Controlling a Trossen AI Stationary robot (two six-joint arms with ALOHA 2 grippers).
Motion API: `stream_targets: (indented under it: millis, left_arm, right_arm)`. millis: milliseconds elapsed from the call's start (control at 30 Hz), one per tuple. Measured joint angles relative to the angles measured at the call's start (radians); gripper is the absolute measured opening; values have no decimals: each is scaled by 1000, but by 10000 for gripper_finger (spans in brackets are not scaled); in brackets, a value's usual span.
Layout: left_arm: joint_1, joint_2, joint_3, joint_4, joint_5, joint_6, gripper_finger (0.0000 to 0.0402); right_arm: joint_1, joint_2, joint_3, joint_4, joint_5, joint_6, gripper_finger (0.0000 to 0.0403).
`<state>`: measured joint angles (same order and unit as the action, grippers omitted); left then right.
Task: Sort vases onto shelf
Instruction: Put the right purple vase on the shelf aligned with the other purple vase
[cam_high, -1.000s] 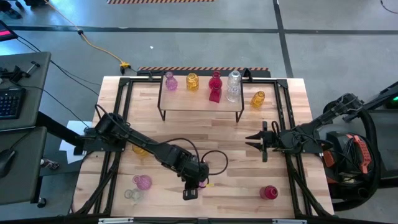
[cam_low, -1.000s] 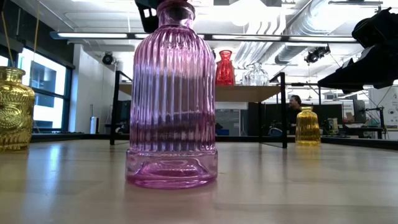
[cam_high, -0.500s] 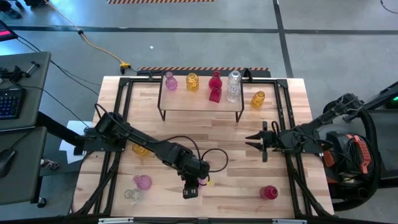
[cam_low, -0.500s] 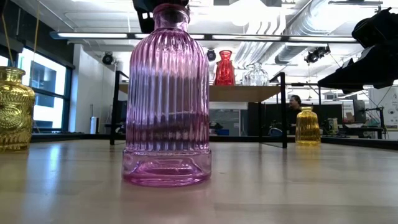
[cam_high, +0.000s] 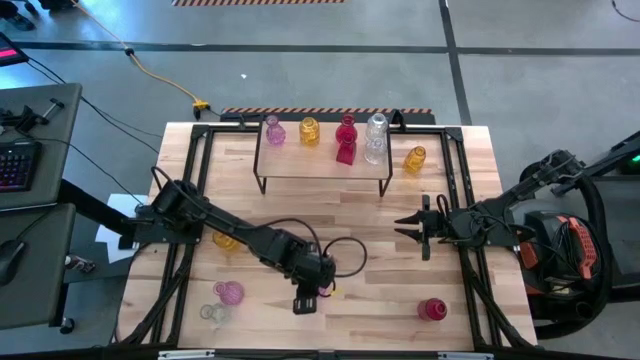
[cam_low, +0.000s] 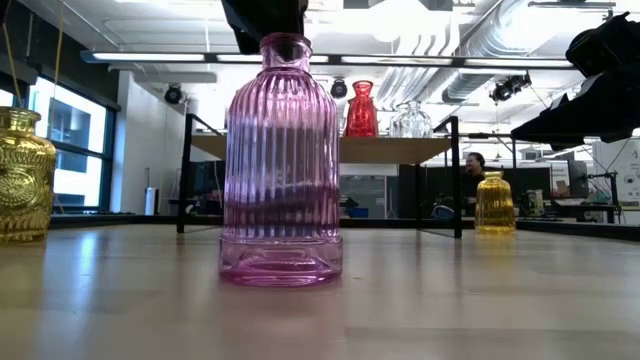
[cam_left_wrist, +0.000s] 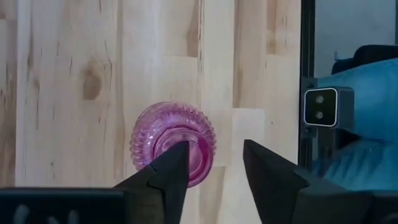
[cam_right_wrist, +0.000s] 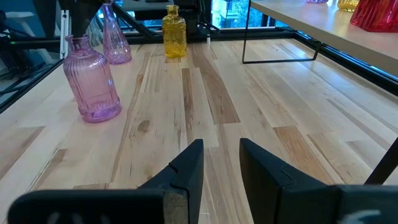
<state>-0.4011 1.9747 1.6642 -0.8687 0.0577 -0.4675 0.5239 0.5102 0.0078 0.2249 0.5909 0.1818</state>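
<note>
Hovering above the ribbed pink vase (cam_left_wrist: 173, 143) — my left claw (cam_left_wrist: 214, 165) is partly open, gripping nothing; the vase stands upright on the table (cam_high: 380, 290), well short of the shelf (cam_high: 325, 160). My right claw (cam_high: 410, 228) waits mid-table, fingers parted, empty.

- We see a wooden table (cam_high: 330, 215) with a black metal frame (cam_high: 196, 160) along its sides.
- The grey floor (cam_high: 300, 70) around it carries dark lines, and a yellow cable (cam_high: 160, 78) lies on it beyond the table.
- At the far left there is a grey desk (cam_high: 35, 150) with a keyboard (cam_high: 15, 165) on it.
- In the low view we notice a person (cam_low: 474, 168) sitting far behind, a window (cam_low: 70, 150) at the left, and pipes (cam_low: 440, 55) under the ceiling.
- A small dark camera (cam_left_wrist: 328, 107) stands at the table's edge in the left wrist view.
</note>
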Motion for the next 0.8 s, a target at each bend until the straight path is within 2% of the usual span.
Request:
stream_targets:
  millis: [433, 800]
  left_arm:
    - [0, 0, 0, -8, 11, 27, 12]
    - [0, 0, 0, -10, 11, 34, 9]
  right_arm:
    - [0, 0, 0, 0, 0, 0, 87]
    - [0, 0, 0, 0, 0, 0, 87]
